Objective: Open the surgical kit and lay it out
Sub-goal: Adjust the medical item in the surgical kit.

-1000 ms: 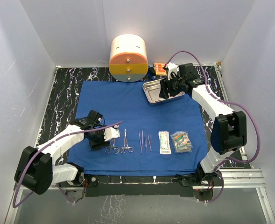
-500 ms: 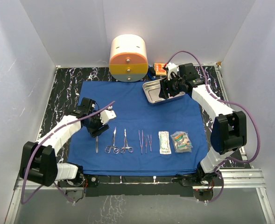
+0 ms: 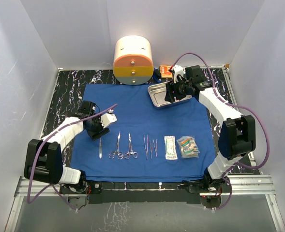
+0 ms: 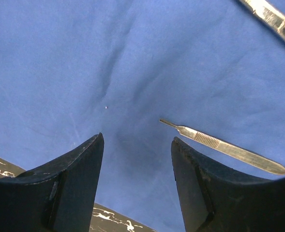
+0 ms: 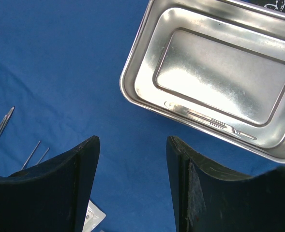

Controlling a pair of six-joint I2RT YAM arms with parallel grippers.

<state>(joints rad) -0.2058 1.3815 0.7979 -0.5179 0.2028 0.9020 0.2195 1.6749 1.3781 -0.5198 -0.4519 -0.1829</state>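
Blue cloth [image 3: 127, 106] lies spread; instruments [image 3: 130, 147] and packets [image 3: 170, 147] line up well short of the steel tray [image 5: 140, 82]. Nearly done, I'd say: one scalpel [image 5: 219, 123] waits inside the tray. Right claw [image 5: 132, 140] hangs released above it, left claw [image 4: 137, 140] released, far from it.

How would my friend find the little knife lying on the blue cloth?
Look at the big blue cloth, then along its near edge, where shiny things lie in a row. The little knife is at the far left end, beside the scissors. It is one straight flat strip with no finger rings.
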